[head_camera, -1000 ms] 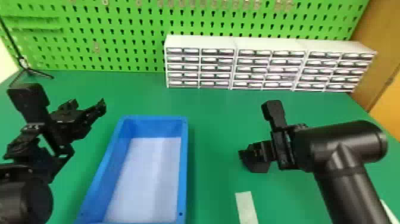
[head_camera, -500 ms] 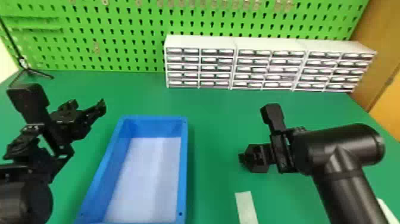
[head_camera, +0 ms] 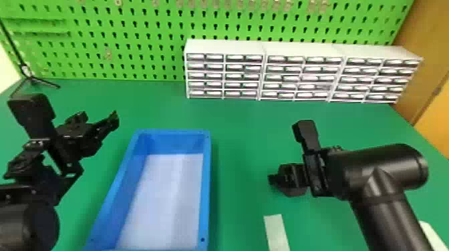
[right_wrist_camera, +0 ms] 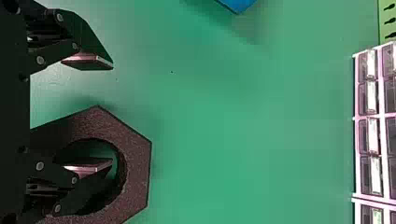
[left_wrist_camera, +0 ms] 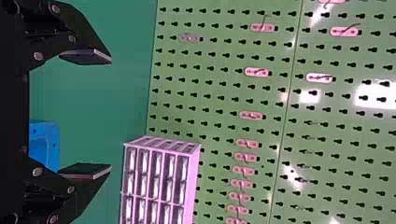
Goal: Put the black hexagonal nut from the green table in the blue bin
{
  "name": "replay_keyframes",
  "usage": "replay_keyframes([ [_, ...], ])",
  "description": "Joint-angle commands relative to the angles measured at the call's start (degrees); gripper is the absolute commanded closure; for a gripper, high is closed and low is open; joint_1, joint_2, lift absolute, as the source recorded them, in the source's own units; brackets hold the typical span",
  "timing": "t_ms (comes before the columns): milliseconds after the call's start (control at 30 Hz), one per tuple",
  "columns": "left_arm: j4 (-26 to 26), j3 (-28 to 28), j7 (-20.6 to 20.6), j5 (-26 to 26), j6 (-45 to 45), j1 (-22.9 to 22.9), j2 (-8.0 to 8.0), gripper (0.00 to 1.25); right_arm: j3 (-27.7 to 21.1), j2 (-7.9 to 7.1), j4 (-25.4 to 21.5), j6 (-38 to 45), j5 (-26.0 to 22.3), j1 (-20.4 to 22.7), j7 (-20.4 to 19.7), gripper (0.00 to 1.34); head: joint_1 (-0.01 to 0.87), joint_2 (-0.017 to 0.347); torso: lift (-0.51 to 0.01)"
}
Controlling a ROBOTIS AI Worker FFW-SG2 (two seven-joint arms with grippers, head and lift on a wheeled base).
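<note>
While working above the counter, between the blue bin and right edge, is holding the right hand open over the black hexagonal nut resting there; is perhaps risking a slipping grip by lining up off-centre, one finger over the hole.

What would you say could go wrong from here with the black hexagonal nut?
One finger of the open right tool lines up with the nut's hole, the other outside, so closing may pinch just one side and let it tilt. It might also clip the blue bin's raised rim on the way in.
</note>
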Motion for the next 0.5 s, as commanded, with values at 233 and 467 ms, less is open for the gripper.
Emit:
replay_keyframes([
  [233,0.0,0.0,0.0,0.0,0.0,0.0,0.00,0.43,0.0,-0.09,0.8,-0.5,0.1,0.0,0.0,0.53,0.692,0.008,-0.097],
  [467,0.0,-0.1,0.0,0.0,0.1,0.0,0.00,0.43,0.1,-0.09,1.5,-0.9,0.1,0.1,0.0,0.53,0.692,0.008,-0.097],
])
